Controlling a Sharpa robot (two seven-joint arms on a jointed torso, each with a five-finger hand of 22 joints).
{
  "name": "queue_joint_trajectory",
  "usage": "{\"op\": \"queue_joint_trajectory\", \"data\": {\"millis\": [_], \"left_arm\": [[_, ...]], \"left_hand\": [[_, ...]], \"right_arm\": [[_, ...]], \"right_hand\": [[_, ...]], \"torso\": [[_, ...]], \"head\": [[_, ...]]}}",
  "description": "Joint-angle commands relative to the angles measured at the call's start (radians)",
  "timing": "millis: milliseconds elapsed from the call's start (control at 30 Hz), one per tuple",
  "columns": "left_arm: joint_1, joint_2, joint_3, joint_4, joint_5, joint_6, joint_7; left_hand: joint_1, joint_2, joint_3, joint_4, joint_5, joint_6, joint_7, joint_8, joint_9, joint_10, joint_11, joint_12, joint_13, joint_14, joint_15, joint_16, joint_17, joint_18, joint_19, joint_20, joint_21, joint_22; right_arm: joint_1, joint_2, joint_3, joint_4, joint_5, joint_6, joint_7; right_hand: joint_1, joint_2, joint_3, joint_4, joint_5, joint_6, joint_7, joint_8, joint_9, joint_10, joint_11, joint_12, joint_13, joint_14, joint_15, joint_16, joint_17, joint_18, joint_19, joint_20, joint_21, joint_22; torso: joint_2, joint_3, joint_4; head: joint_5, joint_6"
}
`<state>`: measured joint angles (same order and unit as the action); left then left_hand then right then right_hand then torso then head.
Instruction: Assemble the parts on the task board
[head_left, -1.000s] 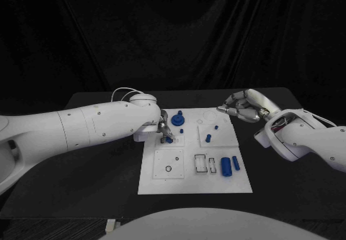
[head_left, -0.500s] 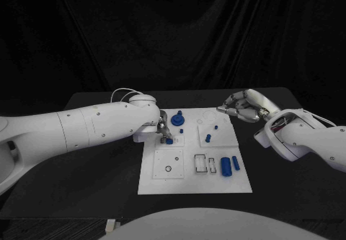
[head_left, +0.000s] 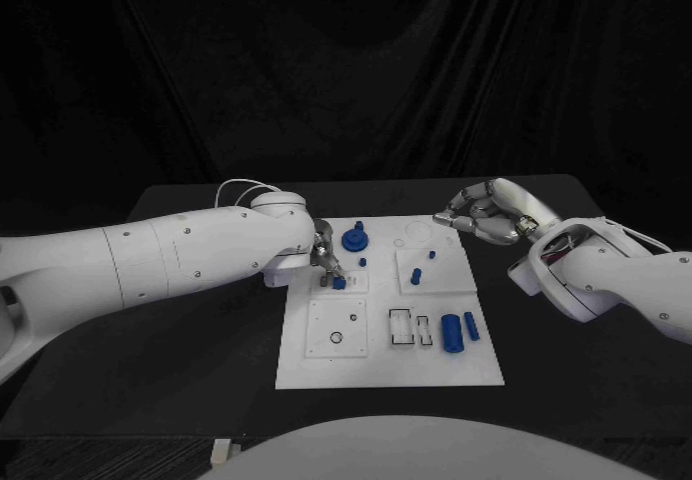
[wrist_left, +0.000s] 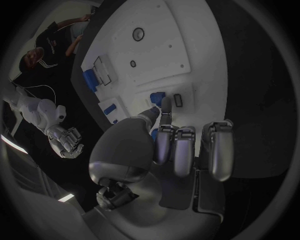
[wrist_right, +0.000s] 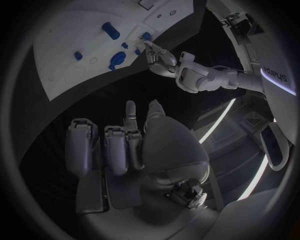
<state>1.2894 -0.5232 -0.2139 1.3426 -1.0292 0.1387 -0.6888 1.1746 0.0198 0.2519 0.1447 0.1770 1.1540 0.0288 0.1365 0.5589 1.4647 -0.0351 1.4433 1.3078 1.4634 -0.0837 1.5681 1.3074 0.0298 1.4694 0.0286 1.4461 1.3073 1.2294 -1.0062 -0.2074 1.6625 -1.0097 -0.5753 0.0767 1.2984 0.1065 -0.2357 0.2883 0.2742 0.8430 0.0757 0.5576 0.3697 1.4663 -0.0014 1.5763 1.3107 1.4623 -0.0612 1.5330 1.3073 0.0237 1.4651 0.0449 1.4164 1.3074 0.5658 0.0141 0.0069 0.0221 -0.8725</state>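
Seating a small blue part (head_left: 338, 282) near the task board (head_left: 389, 372)'s left edge, the left hand (head_left: 326, 256) seemingly pinches it; next, let go. The right hand (head_left: 480, 214) hovers curled, empty.

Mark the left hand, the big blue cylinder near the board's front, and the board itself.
left hand (head_left: 327, 258): head view, on its fingers.
big blue cylinder (head_left: 451, 333): head view, mid-body.
task board (head_left: 389, 368): head view, bare front part.

Black curtain (head_left: 346, 90) behind black table (head_left: 202, 330)
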Motion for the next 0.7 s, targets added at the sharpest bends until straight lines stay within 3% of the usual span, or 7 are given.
{"op": "queue_joint_trajectory", "data": {"millis": [33,267,400,467,533,600,700], "left_arm": [[-0.002,-0.006,0.001,0.015,0.006,-0.078,0.047],[-0.002,-0.023,0.001,0.031,0.006,-0.098,0.055],[-0.002,-0.066,0.001,0.072,0.006,-0.144,0.064],[0.0,-0.101,0.001,0.106,0.006,-0.172,0.071],[0.001,-0.126,0.001,0.129,0.006,-0.192,0.077],[0.005,-0.164,0.001,0.163,0.006,-0.219,0.089],[0.009,-0.211,0.001,0.2,0.006,-0.246,0.113]], "left_hand": [[0.01,-0.002,0.004,-0.001,0.005,0.006,0.003,-0.002,0.001,0.042,-0.006,-0.009,0.15,0.107,-0.003,0.003,0.263,0.001,0.033,-0.001,-0.004,0.223],[0.009,-0.008,0.002,0.001,-0.003,0.004,0.005,-0.003,0.002,0.027,-0.005,-0.039,0.126,0.107,-0.003,0.003,0.263,0.002,0.03,-0.001,-0.01,0.221],[-0.002,-0.017,-0.006,0.014,-0.034,0.003,0.004,0.006,0.014,0.029,-0.004,-0.038,0.127,0.107,-0.002,0.003,0.263,0.003,0.027,0.0,-0.014,0.22],[-0.014,-0.028,-0.03,0.034,-0.074,-0.027,0.005,0.054,0.064,0.032,-0.004,-0.032,0.131,0.107,-0.004,0.003,0.263,0.003,0.027,0.001,-0.016,0.22],[-0.021,-0.026,-0.052,0.056,-0.067,-0.051,0.002,0.099,0.108,0.035,-0.005,-0.028,0.135,0.107,-0.004,0.003,0.263,0.002,0.029,-0.001,-0.013,0.221],[-0.015,-0.026,-0.068,0.068,-0.067,-0.069,-0.002,0.139,0.143,0.036,-0.006,-0.025,0.137,0.107,-0.007,0.003,0.263,0.002,0.03,-0.002,-0.013,0.221],[-0.003,-0.026,-0.099,0.089,-0.053,-0.093,-0.009,0.223,0.214,0.042,-0.015,-0.014,0.145,0.107,-0.011,0.003,0.263,0.001,0.034,-0.008,-0.006,0.223]], "right_arm": [[-0.003,-0.002,0.001,0.001,-0.006,0.004,-0.016],[-0.005,-0.001,0.001,0.001,-0.01,0.001,-0.013],[-0.011,0.002,0.001,0.015,-0.083,-0.012,-0.03],[-0.013,0.007,0.001,0.028,-0.158,-0.018,-0.057],[-0.015,0.013,0.001,0.039,-0.227,-0.02,-0.088],[-0.02,0.027,0.001,0.054,-0.316,-0.02,-0.138],[-0.028,0.053,0.001,0.07,-0.416,-0.009,-0.212]], "right_hand": [[0.01,0.004,-0.006,0.001,-0.003,-0.007,0.001,0.006,0.001,0.105,0.003,-0.006,0.26,0.085,0.0,-0.005,0.154,0.02,0.017,0.005,-0.005,0.205],[0.026,-0.004,-0.01,-0.003,-0.008,-0.015,0.002,0.007,-0.002,0.105,0.003,-0.006,0.26,0.085,0.0,-0.006,0.153,0.02,0.017,0.005,-0.006,0.204],[0.097,-0.035,-0.012,-0.03,-0.011,-0.043,0.009,-0.001,-0.014,0.105,0.008,-0.006,0.26,0.087,0.002,-0.002,0.162,0.018,0.022,0.007,0.0,0.208],[0.136,-0.049,-0.011,-0.046,0.03,-0.066,0.02,-0.023,-0.034,0.105,0.017,-0.006,0.26,0.088,0.009,-0.002,0.162,0.015,0.028,0.011,0.01,0.211],[0.148,-0.056,-0.013,-0.05,0.04,-0.078,0.027,-0.039,-0.047,0.105,0.023,-0.006,0.26,0.087,0.014,-0.004,0.157,0.014,0.03,0.015,0.012,0.212],[0.174,-0.068,-0.013,-0.06,0.089,-0.099,0.04,-0.08,-0.079,0.105,0.035,-0.006,0.26,0.087,0.024,-0.003,0.158,0.013,0.033,0.024,0.014,0.213],[0.182,-0.076,-0.014,-0.062,0.097,-0.11,0.047,-0.108,-0.102,0.105,0.041,-0.006,0.26,0.087,0.03,-0.003,0.158,0.012,0.035,0.03,0.018,0.215]], "torso": [[0.0,0.0011,0.0012],[0.0,0.001,0.0012],[0.0,0.001,0.0012],[0.0,0.001,0.0013],[0.0,0.001,0.0011],[0.0,0.001,0.0012],[0.0,0.0009,0.0008]], "head": [[0.002,0.0],[0.006,0.0],[0.012,0.0],[0.014,0.0],[0.015,0.0],[0.019,0.0],[0.022,0.0]]}}
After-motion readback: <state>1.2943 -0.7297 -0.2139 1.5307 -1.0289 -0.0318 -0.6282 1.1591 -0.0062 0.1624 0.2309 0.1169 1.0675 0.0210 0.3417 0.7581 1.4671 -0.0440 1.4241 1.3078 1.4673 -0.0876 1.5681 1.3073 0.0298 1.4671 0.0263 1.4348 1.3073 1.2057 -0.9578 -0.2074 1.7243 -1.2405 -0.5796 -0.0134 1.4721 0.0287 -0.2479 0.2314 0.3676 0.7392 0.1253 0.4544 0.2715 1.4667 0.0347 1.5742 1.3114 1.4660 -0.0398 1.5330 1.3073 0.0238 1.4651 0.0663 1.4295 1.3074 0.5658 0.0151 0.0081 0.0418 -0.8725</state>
